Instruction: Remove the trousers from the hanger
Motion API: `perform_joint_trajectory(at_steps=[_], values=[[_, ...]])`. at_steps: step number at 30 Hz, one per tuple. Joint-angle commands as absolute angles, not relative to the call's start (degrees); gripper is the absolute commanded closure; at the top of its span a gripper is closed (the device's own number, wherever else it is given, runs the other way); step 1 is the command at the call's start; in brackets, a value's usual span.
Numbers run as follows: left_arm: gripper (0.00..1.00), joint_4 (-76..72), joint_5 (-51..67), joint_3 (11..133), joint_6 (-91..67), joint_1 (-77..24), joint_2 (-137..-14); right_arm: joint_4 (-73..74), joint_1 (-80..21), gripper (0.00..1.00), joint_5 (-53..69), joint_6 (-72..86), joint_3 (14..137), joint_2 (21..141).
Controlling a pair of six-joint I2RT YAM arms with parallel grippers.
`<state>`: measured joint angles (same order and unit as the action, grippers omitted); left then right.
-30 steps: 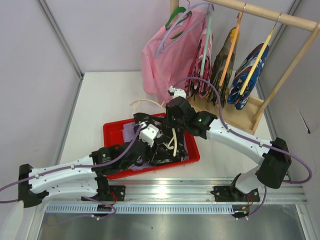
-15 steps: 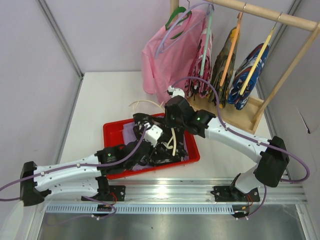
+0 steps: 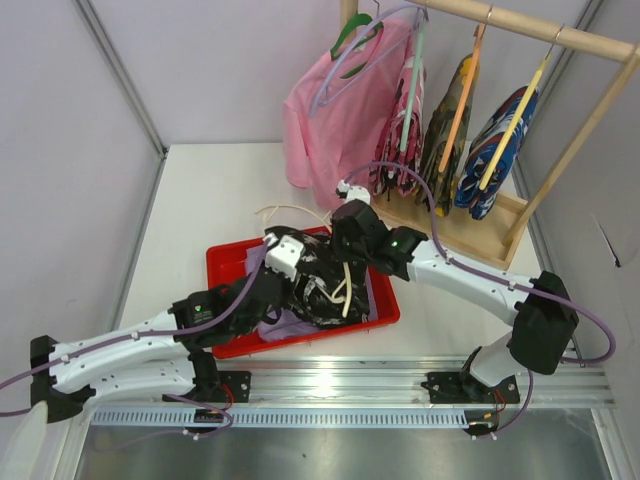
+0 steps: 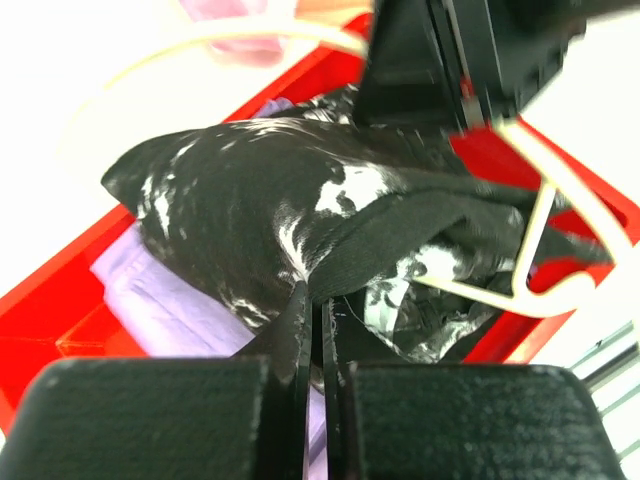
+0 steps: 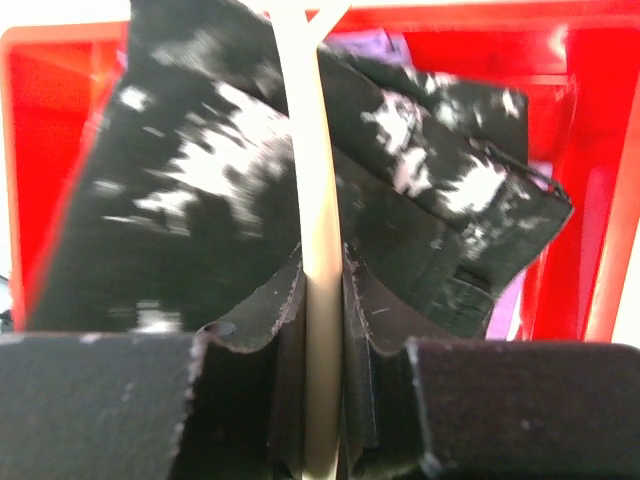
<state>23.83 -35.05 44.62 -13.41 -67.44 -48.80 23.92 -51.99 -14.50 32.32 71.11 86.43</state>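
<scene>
Risk: the red bin (image 3: 222,262) could get dragged, or the black speckled trousers (image 4: 240,210) could bunch and snag, if the hands pull apart before the cloth slides off the hanger (image 5: 308,150). The thin pinch may also slip. Lavender trousers (image 4: 160,300) lie in the bin below the left hand. Left hand (image 4: 313,305) is fully together, clamped on a fold of the black trousers. Right hand (image 5: 322,275) is nearly together, clamped on the hanger bar, with black cloth draped just beyond it.

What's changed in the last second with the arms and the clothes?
The left hand closed on the black white-speckled cloth trousers and rose slightly with them. The right hand kept gripping the cream hanger; the red plastic tray stayed put.
</scene>
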Motion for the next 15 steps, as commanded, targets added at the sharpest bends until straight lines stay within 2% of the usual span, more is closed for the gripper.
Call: perform_joint_trajectory(at_steps=[1,10,15], values=[[1.00,23.29,-38.58,47.99,-15.29,-66.88,-45.97,18.81,-52.21,1.00,-16.08,34.89,69.00,83.94],[1.00,24.52,-38.50,47.46,-16.35,-66.80,-44.03,17.58,-52.29,1.00,-21.62,37.35,62.76,81.04],[1.00,25.31,-33.15,47.46,-13.20,-66.80,-46.92,18.29,-52.65,1.00,-21.27,37.97,60.92,80.68]])
